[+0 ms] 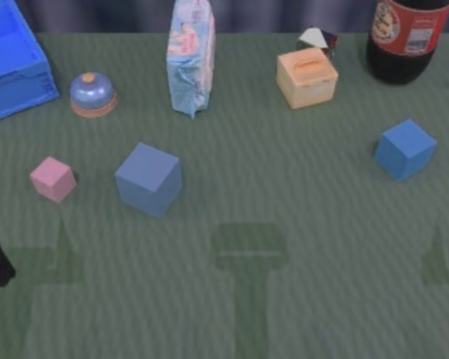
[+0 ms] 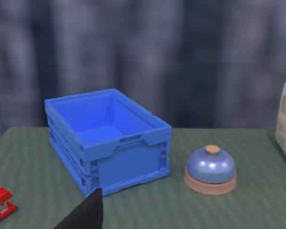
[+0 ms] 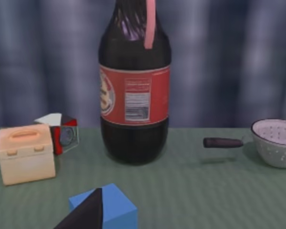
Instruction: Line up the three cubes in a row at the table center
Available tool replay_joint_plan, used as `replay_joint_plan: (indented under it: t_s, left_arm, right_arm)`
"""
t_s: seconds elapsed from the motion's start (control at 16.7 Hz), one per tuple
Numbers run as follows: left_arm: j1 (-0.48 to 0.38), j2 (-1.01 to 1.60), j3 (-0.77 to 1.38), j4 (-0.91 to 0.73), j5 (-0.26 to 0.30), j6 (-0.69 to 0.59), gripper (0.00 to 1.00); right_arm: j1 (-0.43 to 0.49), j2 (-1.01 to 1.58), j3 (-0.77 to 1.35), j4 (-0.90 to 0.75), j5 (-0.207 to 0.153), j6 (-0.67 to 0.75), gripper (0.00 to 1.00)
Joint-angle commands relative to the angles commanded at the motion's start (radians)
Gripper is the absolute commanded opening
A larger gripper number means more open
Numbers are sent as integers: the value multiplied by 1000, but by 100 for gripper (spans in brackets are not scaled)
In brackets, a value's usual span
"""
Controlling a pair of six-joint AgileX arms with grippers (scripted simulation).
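A blurred grey-blue curtain (image 2: 181, 62) hangs in soft vertical folds as the backdrop.

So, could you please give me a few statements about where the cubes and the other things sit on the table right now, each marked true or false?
1. The pink cube lies at the table's left side, beside the pale greyish-blue cube. True.
2. The bright blue cube touches the pale greyish-blue cube. False: it sits alone far to the right.
3. The three cubes already form a row at the centre. False: none sits at the centre yet.
4. The peach-orange box stands just in front of the black-and-white block. True.
5. The blue crate holds the bell. False: the bell rests on the cloth beside it, and the crate looks empty.
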Motion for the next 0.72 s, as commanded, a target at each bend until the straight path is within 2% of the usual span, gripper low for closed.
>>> replay_joint_plan:
  t_s: [0.36,0.72]
  left_arm:
    - [2,103,101,-65,-5,24,100]
    - [-11,557,483,-322,-8,129,100]
  right_arm:
    - [0,0,0,0,0,0,100]
    - [0,0,0,0,0,0,100]
